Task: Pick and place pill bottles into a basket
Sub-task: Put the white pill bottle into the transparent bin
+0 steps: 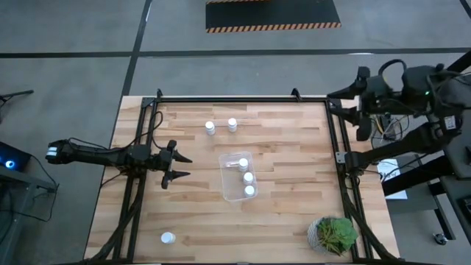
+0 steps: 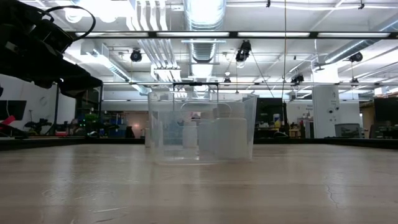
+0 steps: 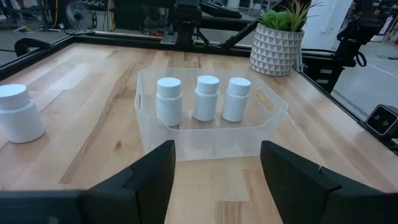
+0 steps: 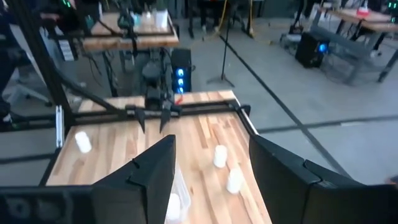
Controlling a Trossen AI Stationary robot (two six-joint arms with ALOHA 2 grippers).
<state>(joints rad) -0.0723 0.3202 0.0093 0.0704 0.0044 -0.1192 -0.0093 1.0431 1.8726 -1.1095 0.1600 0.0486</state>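
The clear basket [image 1: 229,184] stands at mid-table and holds three white pill bottles [image 1: 248,177], upright on their bases; they also show in the left wrist view [image 3: 206,96]. Two more bottles [image 1: 210,127] [image 1: 232,124] stand near the far edge, and one bottle [image 1: 168,238] stands at the near left. My left gripper [image 1: 180,166] is open and empty, left of the basket [image 3: 211,134], with its fingers pointing at it. My right gripper [image 1: 362,103] is open and empty, raised beyond the table's far right corner.
A green potted plant [image 1: 335,234] in a white pot stands at the near right corner. A black metal frame [image 1: 335,140] runs along the table's edges. Bare wood lies between the basket and the loose bottles.
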